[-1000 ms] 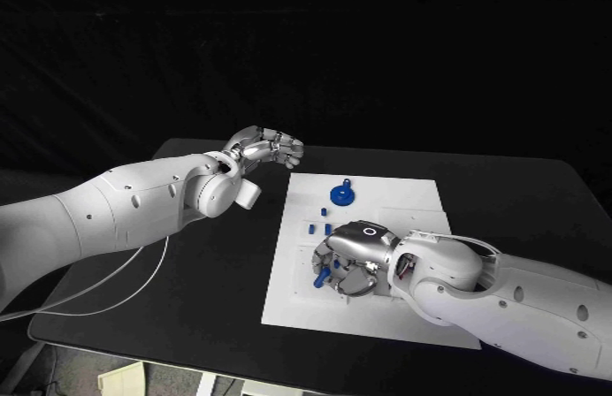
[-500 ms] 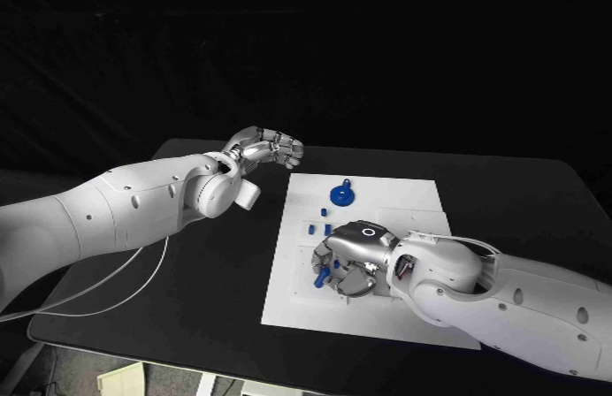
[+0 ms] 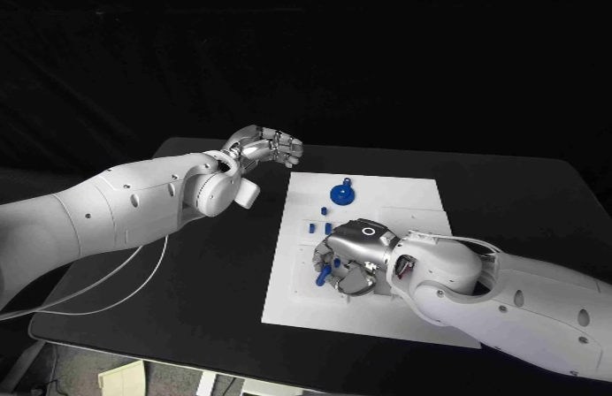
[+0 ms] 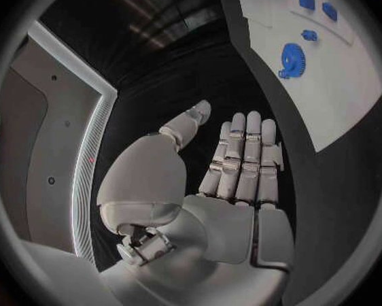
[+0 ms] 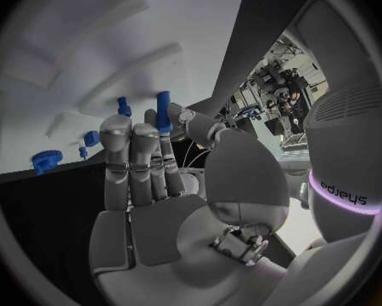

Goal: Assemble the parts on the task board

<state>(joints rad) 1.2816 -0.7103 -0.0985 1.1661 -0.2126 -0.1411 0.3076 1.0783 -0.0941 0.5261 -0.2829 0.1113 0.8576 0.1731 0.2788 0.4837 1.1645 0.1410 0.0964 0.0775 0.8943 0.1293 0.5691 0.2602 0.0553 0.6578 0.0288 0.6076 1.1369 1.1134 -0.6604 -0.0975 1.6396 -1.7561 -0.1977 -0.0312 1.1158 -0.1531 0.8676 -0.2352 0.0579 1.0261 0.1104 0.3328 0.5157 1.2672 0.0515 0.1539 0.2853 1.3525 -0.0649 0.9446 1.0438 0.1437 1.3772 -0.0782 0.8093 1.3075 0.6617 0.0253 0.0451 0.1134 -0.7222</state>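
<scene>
Our right hand [image 3: 354, 262] is low over the near left part of the board [image 3: 395, 193] and pinches a blue peg [image 5: 163, 111] at its fingertips, long axis upright as far as we can tell. A second peg [image 5: 122, 106] stands just beside it. Our left hand [image 4: 234, 163] hangs off the board's far left corner, holding nothing, fingers straight. The gear [image 3: 342, 194] sits at the far end of the board, nearer the left hand.

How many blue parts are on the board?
6: a gear at the far end, a small piece beside it, two blocks nearer, one peg by the right hand, one peg pinched in it. More may be hidden.
</scene>
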